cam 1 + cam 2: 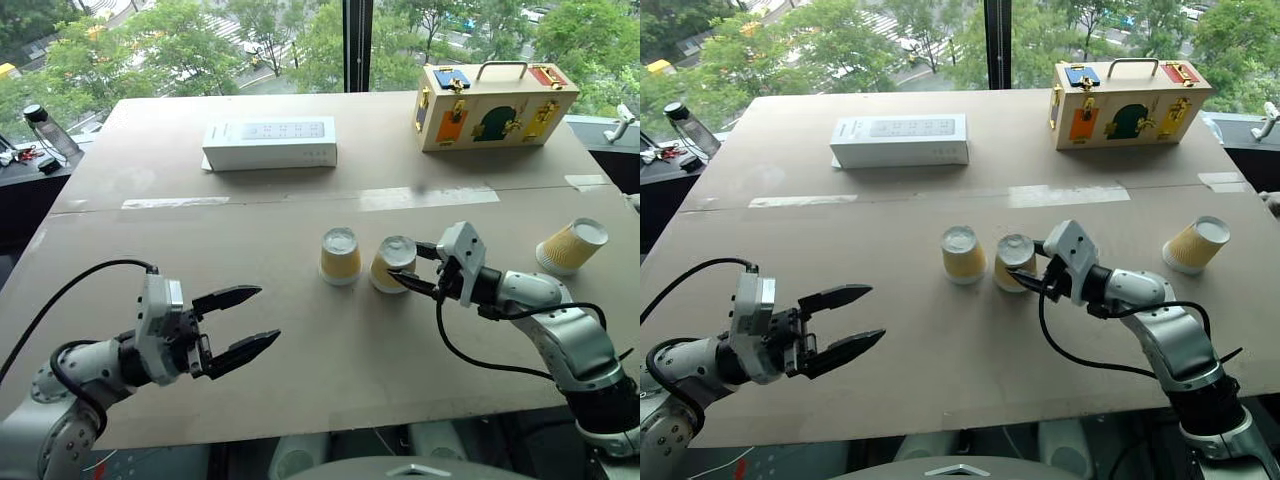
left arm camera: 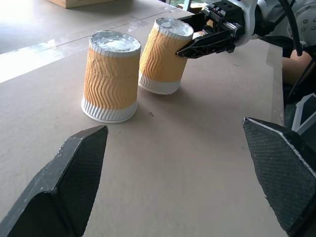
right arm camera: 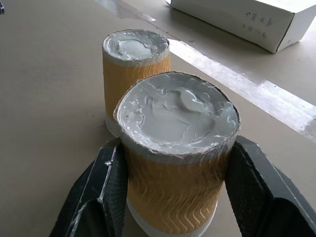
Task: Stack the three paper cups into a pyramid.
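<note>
Two paper cups are upside down at the table's middle. The left cup point(image 1: 340, 256) stands upright and free. The one beside it point(image 1: 390, 266) leans, and my right gripper point(image 1: 411, 265) is shut on it, one finger point(image 3: 106, 187) on each side of its ribbed wall. The two cups point(image 2: 111, 76) point(image 2: 165, 55) stand close together with a narrow gap at their bases. A third paper cup point(image 1: 572, 245) stands upside down at the far right. My left gripper point(image 1: 240, 325) is open and empty, low over the table's near left, pointing toward the cups.
A long white box point(image 1: 270, 143) lies at the back left, and a wooden latch case with a handle point(image 1: 493, 105) at the back right. A bottle point(image 1: 47, 128) stands off the table's left side. Tape strips point(image 1: 428, 197) cross the brown tabletop point(image 1: 330, 370).
</note>
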You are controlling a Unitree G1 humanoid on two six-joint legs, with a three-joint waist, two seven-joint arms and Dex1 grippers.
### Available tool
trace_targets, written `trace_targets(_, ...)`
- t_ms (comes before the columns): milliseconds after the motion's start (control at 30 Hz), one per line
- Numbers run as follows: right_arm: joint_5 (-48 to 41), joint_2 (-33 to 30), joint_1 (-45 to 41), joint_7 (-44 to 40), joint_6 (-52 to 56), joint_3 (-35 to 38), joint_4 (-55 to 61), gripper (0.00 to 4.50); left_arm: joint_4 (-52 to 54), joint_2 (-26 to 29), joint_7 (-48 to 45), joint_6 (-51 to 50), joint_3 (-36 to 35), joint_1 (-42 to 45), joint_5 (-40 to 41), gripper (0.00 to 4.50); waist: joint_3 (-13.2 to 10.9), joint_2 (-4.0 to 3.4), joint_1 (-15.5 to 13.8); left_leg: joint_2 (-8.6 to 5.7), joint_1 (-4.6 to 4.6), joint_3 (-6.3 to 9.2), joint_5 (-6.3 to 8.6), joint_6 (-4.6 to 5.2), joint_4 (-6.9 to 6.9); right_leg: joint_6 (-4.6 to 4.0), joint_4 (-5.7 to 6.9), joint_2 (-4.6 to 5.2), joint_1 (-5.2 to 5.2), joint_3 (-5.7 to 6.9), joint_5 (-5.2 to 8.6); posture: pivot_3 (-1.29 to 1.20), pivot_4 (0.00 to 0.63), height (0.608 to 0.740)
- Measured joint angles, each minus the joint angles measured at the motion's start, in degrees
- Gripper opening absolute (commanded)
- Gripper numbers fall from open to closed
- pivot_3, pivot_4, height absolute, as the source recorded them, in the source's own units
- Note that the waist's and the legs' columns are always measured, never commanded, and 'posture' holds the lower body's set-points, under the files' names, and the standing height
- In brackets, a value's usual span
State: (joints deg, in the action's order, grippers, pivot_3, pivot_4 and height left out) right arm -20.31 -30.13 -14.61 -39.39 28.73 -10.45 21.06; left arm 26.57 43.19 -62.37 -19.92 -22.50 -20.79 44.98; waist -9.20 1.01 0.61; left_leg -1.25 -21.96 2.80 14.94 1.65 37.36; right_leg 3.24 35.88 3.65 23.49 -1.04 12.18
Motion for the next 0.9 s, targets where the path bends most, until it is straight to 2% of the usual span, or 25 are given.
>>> trace_targets(300,2.68,2.75,-2.62,0.04,-0.21,-1.72,-3.64,2.07,-2.4,-0.17,-3.37,3.05,-0.59,-0.03,-1.8,4.5,0.0,0.0,0.18,0.01,-0.01,0.01,0.0,0.0,-0.03,-0.01,-0.01,0.01,0.02,0.02,-0.01,0.0,0.15,0.74)
trace_targets(333,3.06,2.95,-2.77,-0.01,-0.29,-1.8,-3.77,3.04,-2.42,-0.17,-3.59,3.14,-0.59,-0.05,-1.94,4.5,0.0,0.0,0.16,0.01,-0.01,0.01,0.0,0.0,-0.03,-0.01,-0.01,0.01,0.02,0.02,-0.01,0.0,0.15,0.74)
trace_targets(400,3.37,3.65,-2.93,-0.04,-0.27,-2.02,-4.33,3.87,-2.59,-0.17,-3.93,3.13,-0.61,0.3,-1.92,4.5,0.01,0.01,0.17,0.01,0.0,0.03,0.0,0.0,-0.02,-0.01,0.0,0.01,0.01,0.04,-0.01,0.0,0.15,0.74)
trace_targets(467,3.52,4.14,-2.89,-0.18,-0.18,-2.41,-4.77,4.4,-2.6,-0.16,-4.29,3.12,-0.76,0.35,-1.9,4.5,0.0,0.0,0.17,0.01,0.0,0.02,0.0,0.0,-0.02,-0.01,0.0,0.01,0.01,0.03,-0.01,0.0,0.15,0.74)
trace_targets(700,2.21,2.97,-1.29,-1.33,-0.11,-0.64,-3.13,4.4,-2.25,-0.29,-4.61,2.58,-0.77,1.67,-0.49,4.5,-0.01,-0.02,-0.04,0.0,-0.04,0.07,0.0,0.0,-0.02,-0.01,-0.02,0.04,0.01,0.08,-0.01,0.0,0.15,0.74)
trace_targets(800,-1.18,-0.43,2.12,-2.2,0.58,4.98,2.68,4.4,-0.43,-0.13,-4.49,0.3,-0.64,2.62,2.13,4.5,-0.04,-0.04,-0.24,-0.03,-0.09,0.1,0.01,0.0,-0.01,0.0,-0.03,0.08,0.02,0.1,-0.01,0.0,0.15,0.74)
trace_targets(900,-8.12,-4.7,7.36,-3.61,2.32,15.12,10.63,4.4,1.9,0.41,-4.38,-2.38,0.22,4.95,5.16,4.5,-0.05,-0.05,-0.39,-0.03,-0.09,0.13,0.01,0.0,-0.01,0.02,-0.03,0.09,0.0,0.13,-0.01,0.0,0.15,0.74)
